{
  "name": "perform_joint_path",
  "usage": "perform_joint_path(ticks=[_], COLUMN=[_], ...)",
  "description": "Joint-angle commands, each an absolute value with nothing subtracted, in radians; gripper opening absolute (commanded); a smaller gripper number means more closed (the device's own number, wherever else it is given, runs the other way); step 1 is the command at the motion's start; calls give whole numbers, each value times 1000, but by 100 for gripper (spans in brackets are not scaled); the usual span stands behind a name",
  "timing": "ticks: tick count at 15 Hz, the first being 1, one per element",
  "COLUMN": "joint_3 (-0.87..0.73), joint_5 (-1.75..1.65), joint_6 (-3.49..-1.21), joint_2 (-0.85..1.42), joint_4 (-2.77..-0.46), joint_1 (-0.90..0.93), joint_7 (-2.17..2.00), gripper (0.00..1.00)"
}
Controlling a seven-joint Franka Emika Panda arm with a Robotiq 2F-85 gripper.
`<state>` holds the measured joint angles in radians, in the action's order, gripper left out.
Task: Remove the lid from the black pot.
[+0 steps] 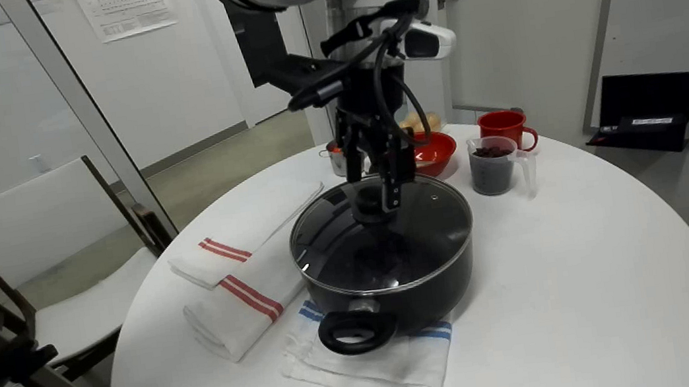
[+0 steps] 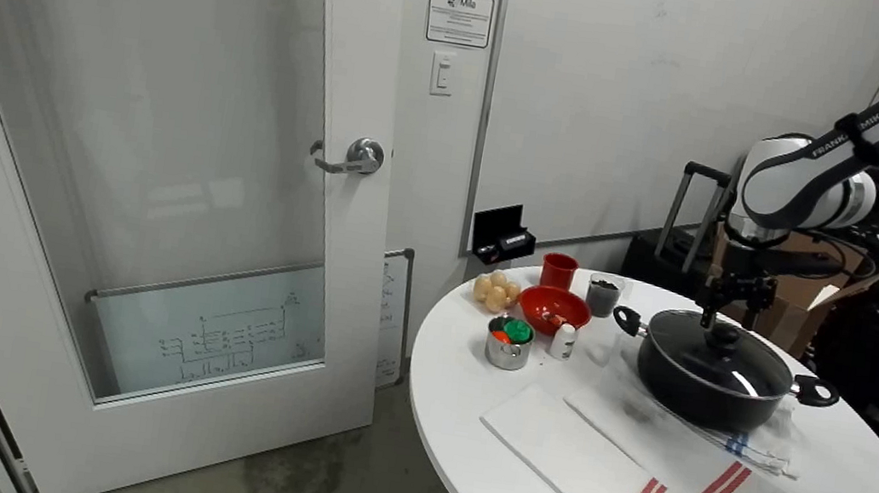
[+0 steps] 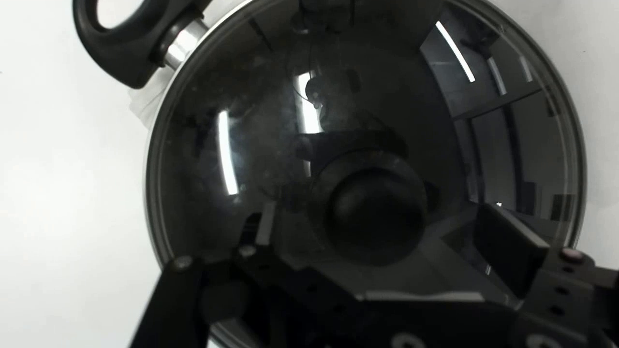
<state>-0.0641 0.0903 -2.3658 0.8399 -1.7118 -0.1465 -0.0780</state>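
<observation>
The black pot [image 1: 429, 305] stands on the white table, on a folded blue-striped cloth; it also shows in an exterior view [image 2: 677, 389]. Its round glass lid [image 1: 340, 260] with a metal rim sits flat on it, also seen in an exterior view [image 2: 676, 336] and in the wrist view [image 3: 261, 111]. The lid's dark knob [image 3: 377, 217] is in the middle. My gripper [image 3: 384, 239] is open, pointing down over the lid, with the knob between its spread fingers. In both exterior views the fingertips are close to knob height; contact cannot be told. The gripper partly hides the knob in an exterior view [image 1: 374, 193].
Two red-striped towels [image 1: 257, 291] lie beside the pot. Behind it stand a clear measuring cup [image 1: 493, 167], a red bowl [image 2: 555, 308], a red mug [image 1: 505, 124], a metal cup [image 2: 507, 351], a white bottle [image 2: 563, 343] and several pale round items [image 2: 496, 291]. The pot's looped handles [image 1: 357, 331] stick out.
</observation>
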Motion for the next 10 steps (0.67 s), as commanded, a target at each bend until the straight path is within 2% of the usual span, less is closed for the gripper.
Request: perform_joint_path(ticks=[1, 2, 5, 8, 10], joint_3=[-52, -51, -49, -48, -47], joint_5=[104, 103, 100, 99, 100], joint_6=[-2397, -2402, -2411, -2411, -2412], joint_2=[876, 879, 887, 881, 875], joint_4=[-1679, -1679, -1675, -1676, -1681], joint_1=[-164, -164, -165, -164, -165], joint_7=[-38, -35, -22, -16, -11], gripper=[100, 80, 60, 37, 29])
